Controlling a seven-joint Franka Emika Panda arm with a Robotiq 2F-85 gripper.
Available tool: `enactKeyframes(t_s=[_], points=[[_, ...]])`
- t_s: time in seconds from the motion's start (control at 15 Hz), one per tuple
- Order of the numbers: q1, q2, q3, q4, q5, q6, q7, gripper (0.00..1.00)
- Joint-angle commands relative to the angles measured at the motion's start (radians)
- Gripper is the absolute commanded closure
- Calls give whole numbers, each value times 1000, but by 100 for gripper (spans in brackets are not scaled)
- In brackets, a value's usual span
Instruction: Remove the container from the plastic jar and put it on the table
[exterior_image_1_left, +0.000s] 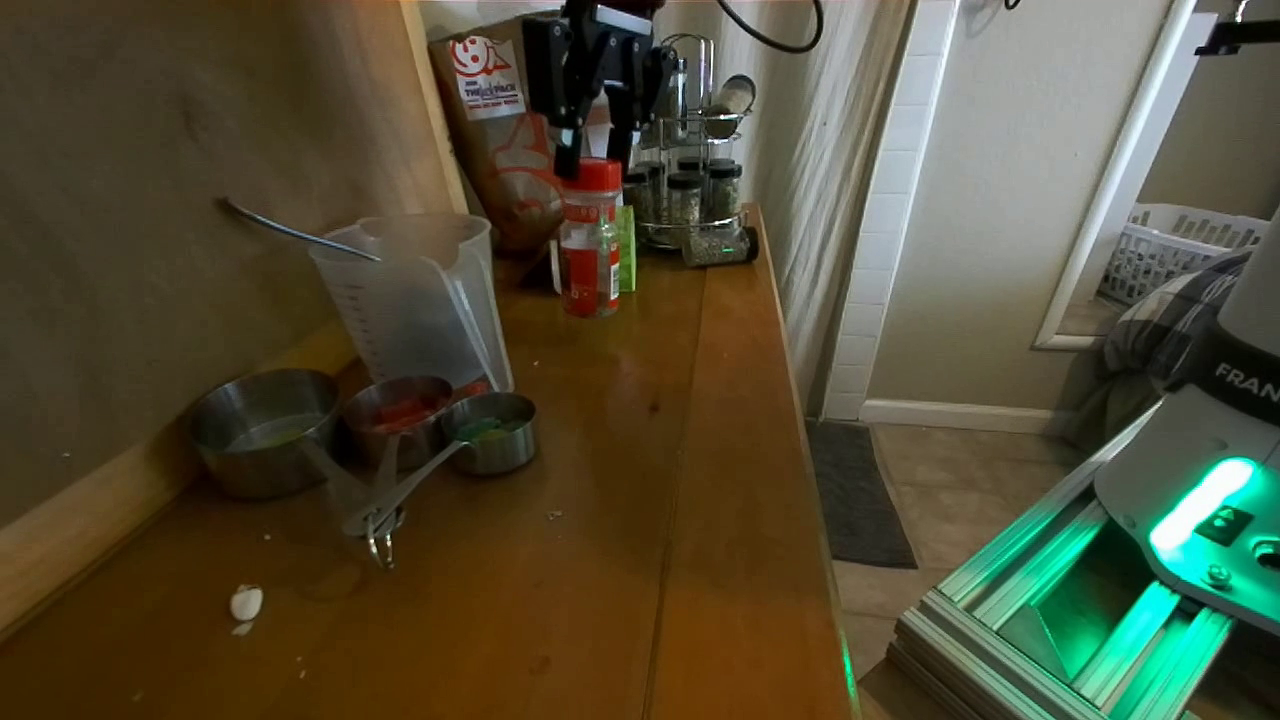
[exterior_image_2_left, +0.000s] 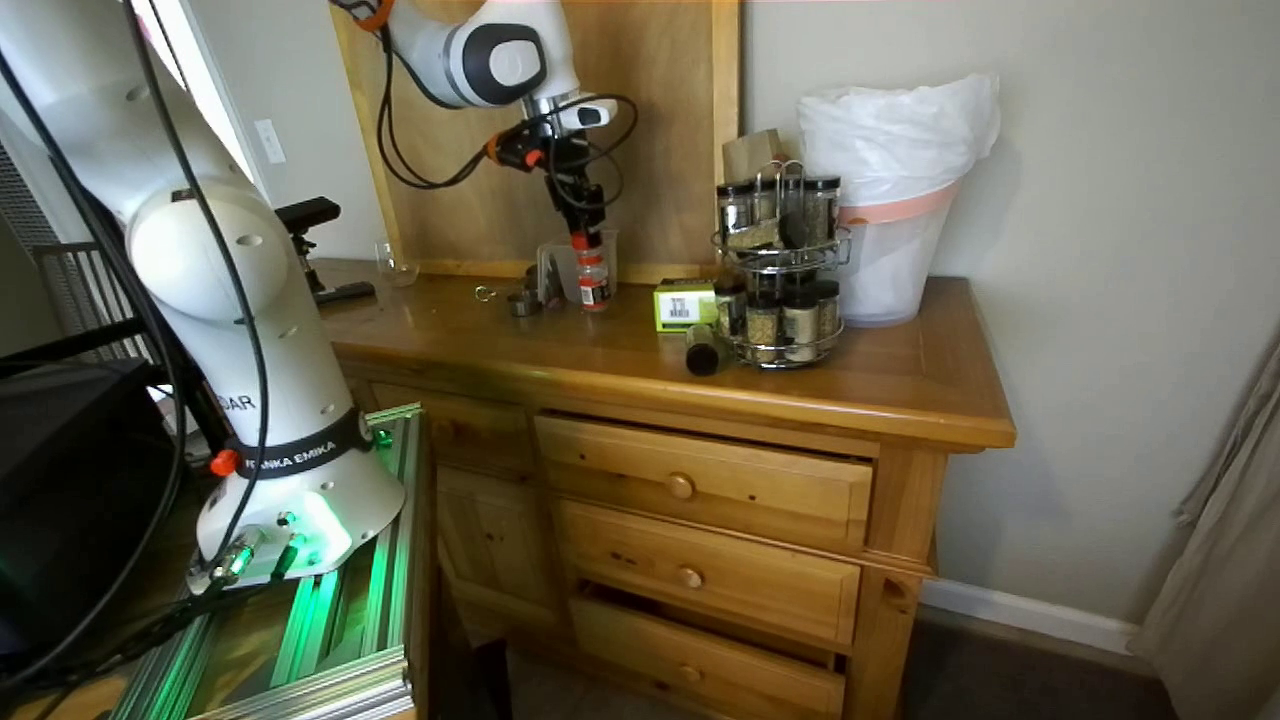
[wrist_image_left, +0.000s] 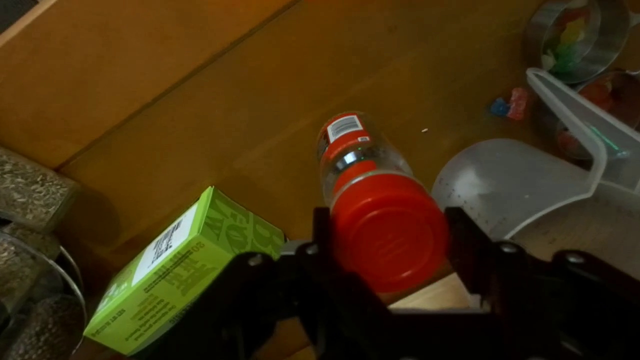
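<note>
The container (exterior_image_1_left: 590, 265), a clear bottle with a red cap and a red-and-white label, is upright over the table (exterior_image_1_left: 570, 600). It also shows in an exterior view (exterior_image_2_left: 593, 275) and the wrist view (wrist_image_left: 357, 155). I cannot tell if its base touches the wood. My gripper (exterior_image_1_left: 593, 165) is shut on its cap from above; in the wrist view the fingers (wrist_image_left: 388, 220) press both sides of the cap. The plastic jar (exterior_image_1_left: 430, 310), a clear pitcher, stands beside the container, apart from it, with a thin metal handle at its rim. It also shows in the wrist view (wrist_image_left: 510, 175).
Metal measuring cups (exterior_image_1_left: 490, 432) with candies stand in front of the jar. A green box (exterior_image_2_left: 685, 305) and a wire spice rack (exterior_image_2_left: 785, 265) are near the container, with a fallen spice jar (exterior_image_1_left: 722, 247) beside the rack. A paper bag (exterior_image_1_left: 500, 150) stands behind.
</note>
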Motion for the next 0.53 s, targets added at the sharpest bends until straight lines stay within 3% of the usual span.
enactKeyframes(t_s=[0.0,0.33,0.4,0.47], points=[[-28,38,30,27,-67,-8,73,67],[-41,57,46,41,-144,-35,151,67],[-38,62,45,44,-140,-39,151,20],[-37,64,45,45,-138,-41,155,16]])
